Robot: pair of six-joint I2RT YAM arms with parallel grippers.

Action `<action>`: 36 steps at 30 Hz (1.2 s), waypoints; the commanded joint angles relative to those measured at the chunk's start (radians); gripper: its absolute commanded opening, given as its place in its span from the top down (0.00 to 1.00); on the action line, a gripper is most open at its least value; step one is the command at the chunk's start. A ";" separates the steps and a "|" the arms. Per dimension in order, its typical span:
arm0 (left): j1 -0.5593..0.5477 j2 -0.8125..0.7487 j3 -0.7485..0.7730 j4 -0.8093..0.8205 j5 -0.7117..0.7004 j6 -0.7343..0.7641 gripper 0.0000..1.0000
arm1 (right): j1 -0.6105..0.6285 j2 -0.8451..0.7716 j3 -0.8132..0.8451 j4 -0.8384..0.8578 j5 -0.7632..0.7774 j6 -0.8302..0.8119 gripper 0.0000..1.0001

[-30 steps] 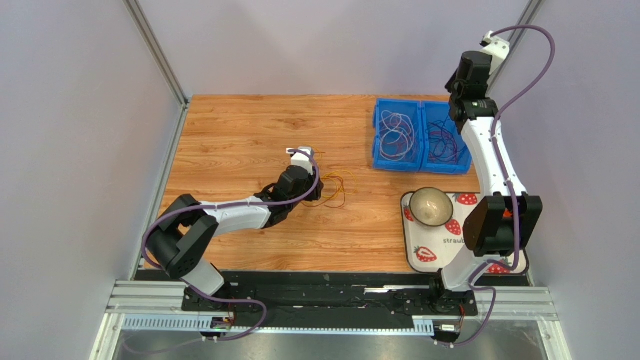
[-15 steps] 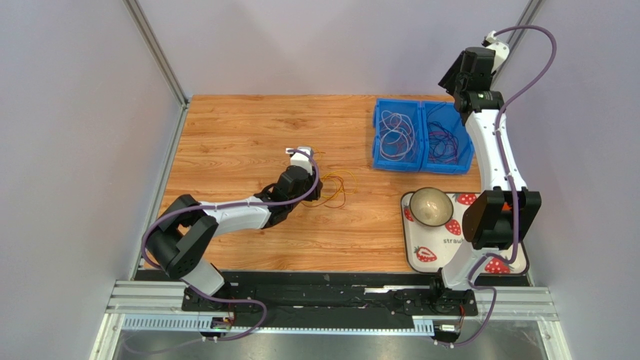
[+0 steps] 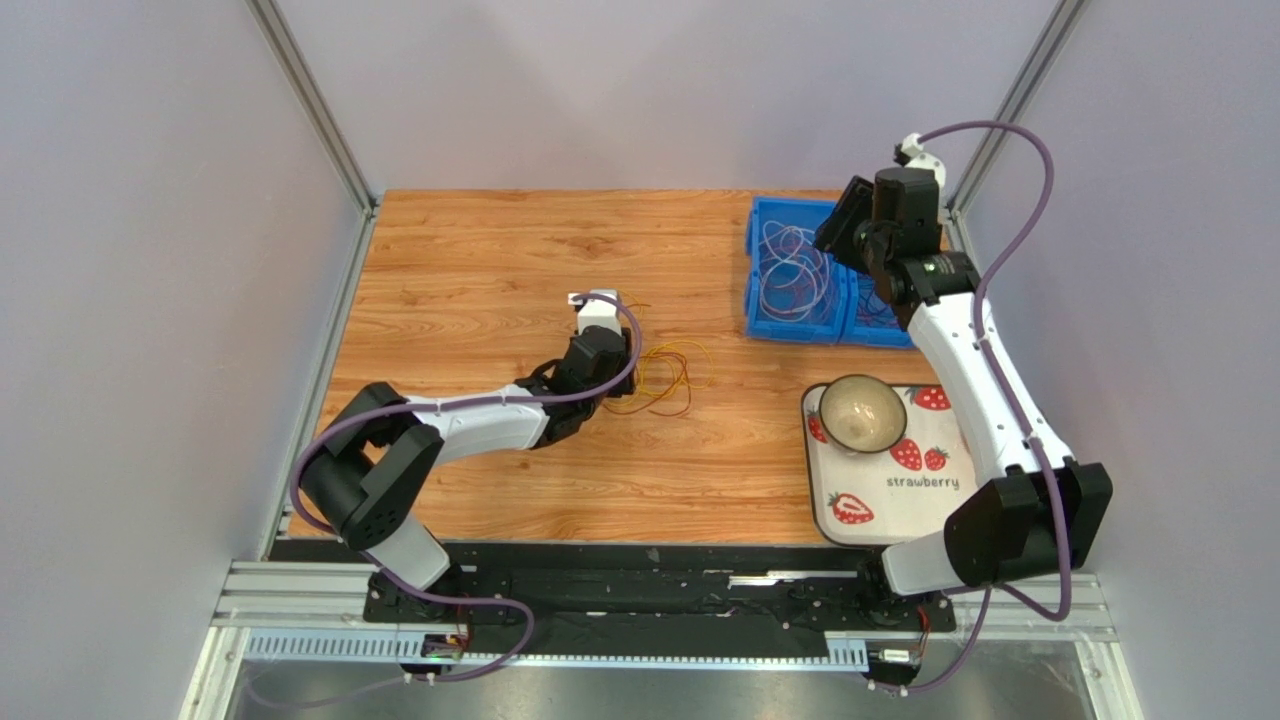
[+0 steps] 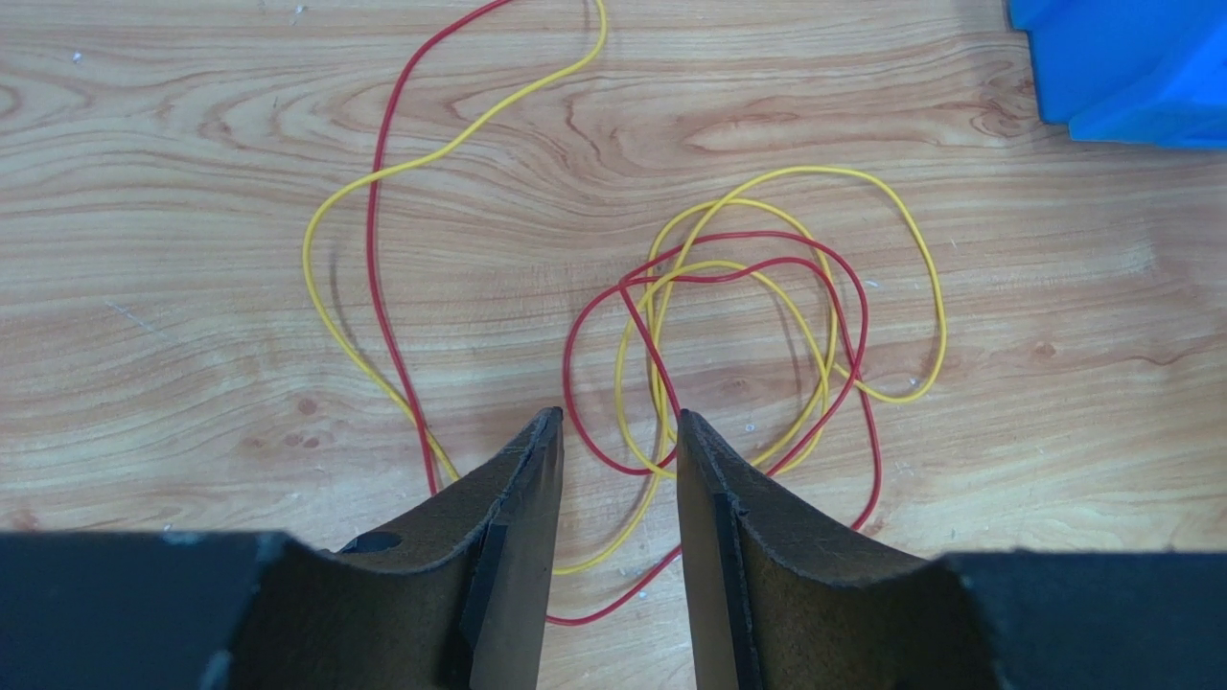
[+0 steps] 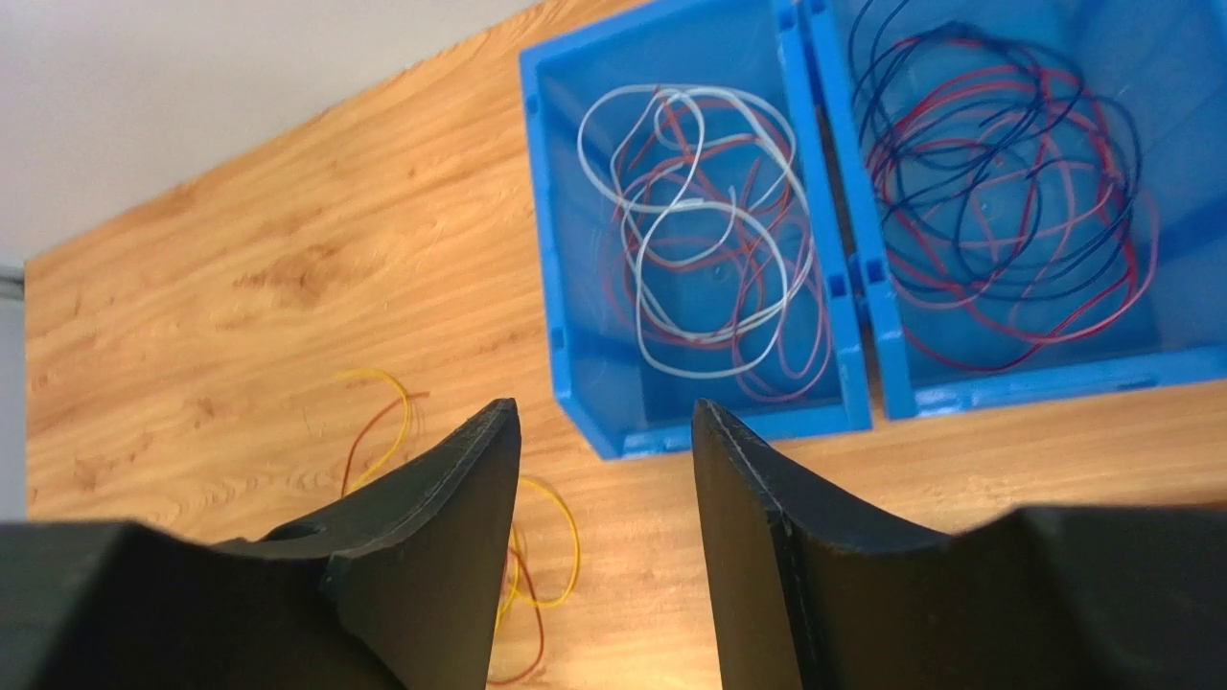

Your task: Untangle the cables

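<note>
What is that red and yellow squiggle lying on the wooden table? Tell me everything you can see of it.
A tangle of thin red and yellow wires, plastic-coated by the look, lies flat on the wooden table, its loops crossing loosely and two long tails trailing away. The left gripper stands over the near edge, jaws open, gripping nothing.

Table point(image 3: 481, 270): I see a wooden top.
Middle: loose red and yellow cables point(image 3: 669, 378).
Far right: two blue bins point(image 3: 796, 330).
Near right: strawberry-print tray point(image 3: 887, 506).

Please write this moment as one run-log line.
left hand: open, over red and yellow cables | right hand: open, empty, above blue bins
</note>
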 commanded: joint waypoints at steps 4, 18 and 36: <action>-0.003 0.031 0.045 0.022 0.001 -0.005 0.57 | 0.069 -0.102 -0.077 0.003 0.015 0.017 0.49; -0.003 0.155 0.177 -0.066 0.000 -0.005 0.74 | 0.092 -0.184 -0.165 -0.011 0.016 0.026 0.50; -0.003 -0.147 0.325 -0.226 0.157 0.073 1.00 | 0.118 -0.354 -0.324 0.001 -0.177 0.063 0.50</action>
